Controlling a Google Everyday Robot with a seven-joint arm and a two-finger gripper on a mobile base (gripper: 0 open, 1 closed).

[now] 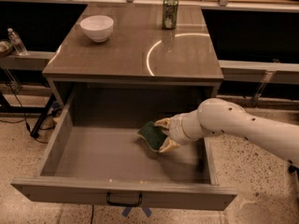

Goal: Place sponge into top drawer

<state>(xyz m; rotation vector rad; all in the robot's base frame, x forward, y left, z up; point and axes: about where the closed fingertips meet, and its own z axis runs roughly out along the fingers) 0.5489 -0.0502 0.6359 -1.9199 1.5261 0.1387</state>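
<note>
The table [121,50] top is smooth and glossy; a glazed white bowl [97,28] sits near its back left corner, a shiny metal can [170,13] at its back edge. Below its front edge, the matt wooden drawer [70,195] bears a dark metal handle [124,200]. Inside, the smooth pale gripper [163,135] pinches the sponge [150,133], rough and green-faced.

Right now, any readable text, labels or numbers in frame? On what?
No text can be read.
On the green can: print too blurred to read.
On the bottle: label too small to read.
The hand, holding the sponge inside the top drawer, shows no markings.
</note>
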